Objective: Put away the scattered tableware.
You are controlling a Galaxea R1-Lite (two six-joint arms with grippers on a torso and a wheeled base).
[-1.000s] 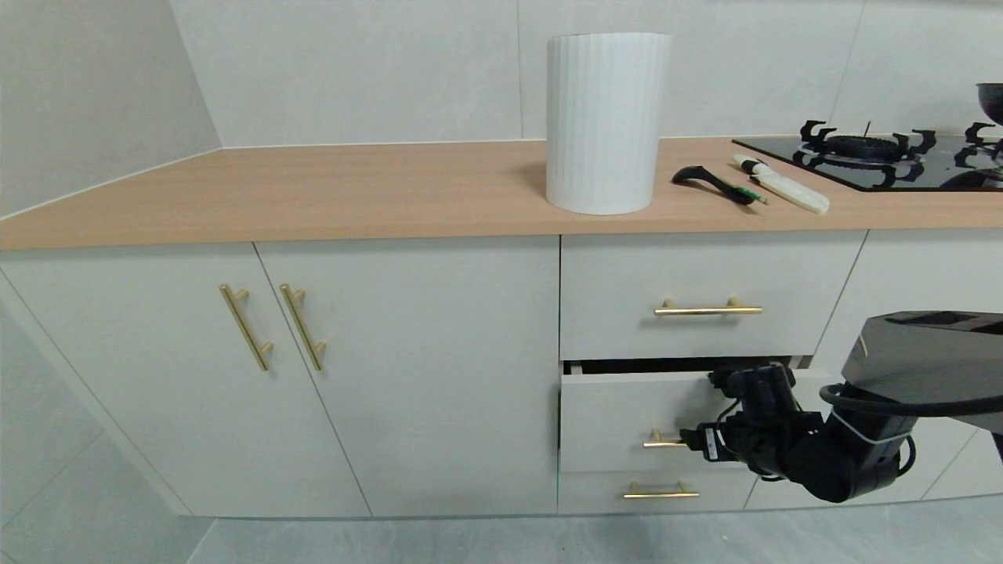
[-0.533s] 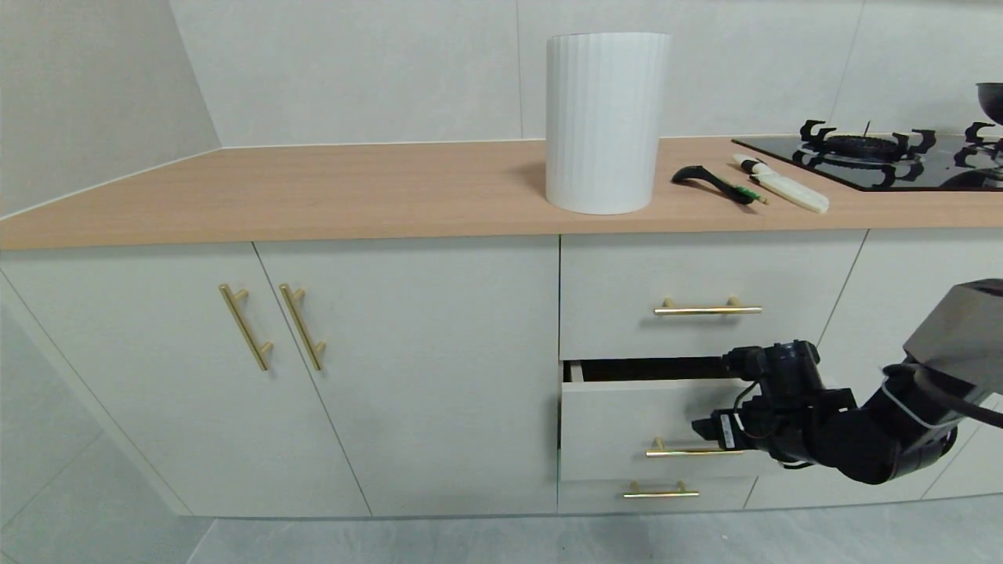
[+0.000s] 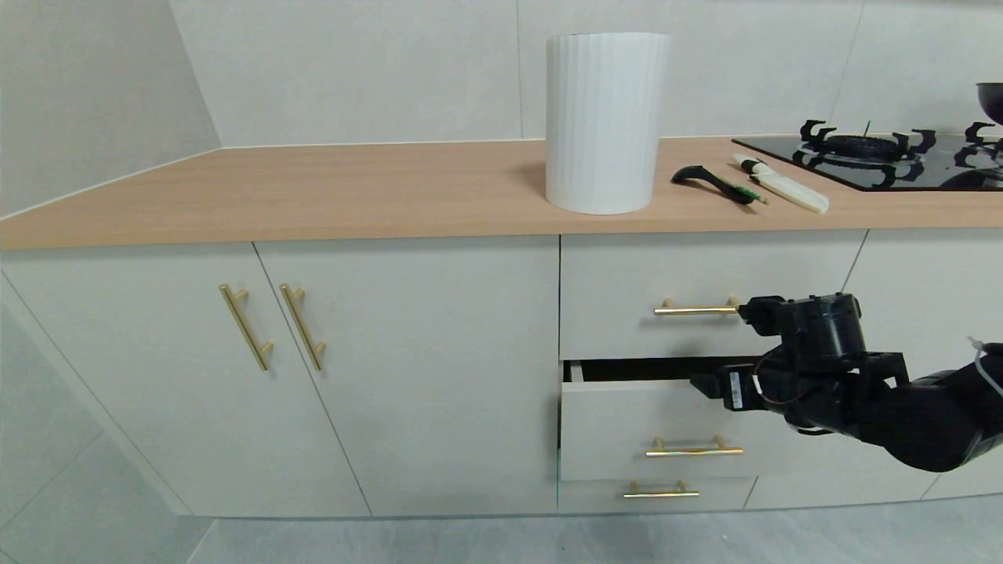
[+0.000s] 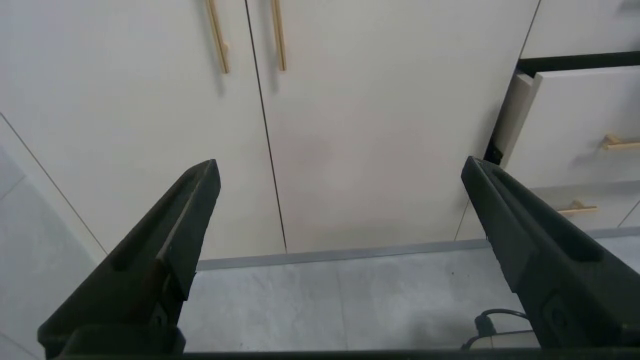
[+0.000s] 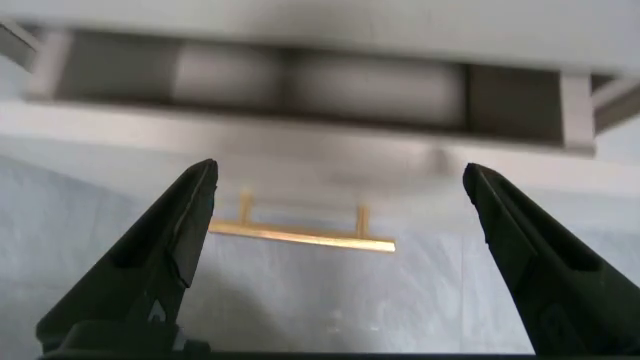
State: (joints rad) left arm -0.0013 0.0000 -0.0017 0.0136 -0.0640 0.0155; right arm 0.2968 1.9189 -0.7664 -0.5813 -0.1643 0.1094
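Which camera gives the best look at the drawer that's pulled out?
Head view: it shows the pulled-out drawer whole, with its front, gold handle and the dark gap above. The left wrist view catches one corner of it; the right wrist view sees it close and blurred.

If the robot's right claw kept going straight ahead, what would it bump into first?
Probably the front of the pulled-out drawer, near its top edge. The right gripper is open and aimed there, though depth is unclear.
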